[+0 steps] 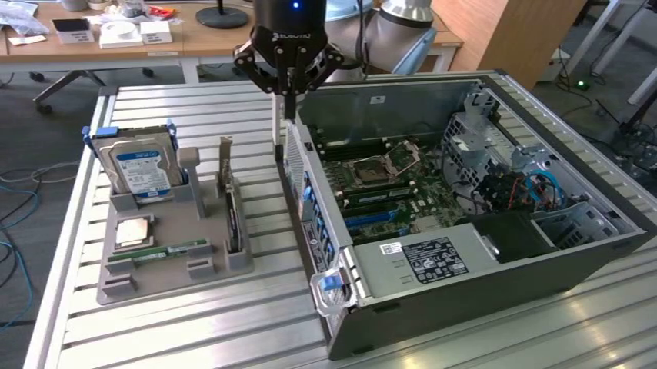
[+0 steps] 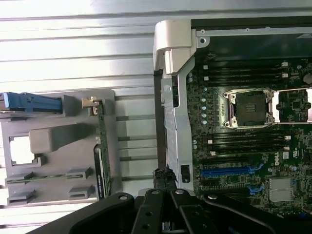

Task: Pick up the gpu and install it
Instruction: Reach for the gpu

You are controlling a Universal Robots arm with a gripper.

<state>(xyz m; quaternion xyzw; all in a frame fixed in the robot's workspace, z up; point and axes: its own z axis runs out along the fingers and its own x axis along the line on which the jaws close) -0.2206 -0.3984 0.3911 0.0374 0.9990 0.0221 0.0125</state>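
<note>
gripper (image 1: 288,96), fingers together on nothing, hangs by the case (image 1: 462,284); the gpu (image 1: 234,224) at 7 o'clock needs, i think, a square approach.

Blk linkage-type gripper (image 1: 289,94), blue LED (image 1: 295,6), white lettering (image 1: 288,36).

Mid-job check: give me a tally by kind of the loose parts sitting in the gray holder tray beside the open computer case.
Boxy hard drive with blue-white label: 1
Thin dark gpu card with silver end bracket, standing on edge: 1
Slim green RAM stick: 1
Square flat processor chip: 1
Total: 4
</note>
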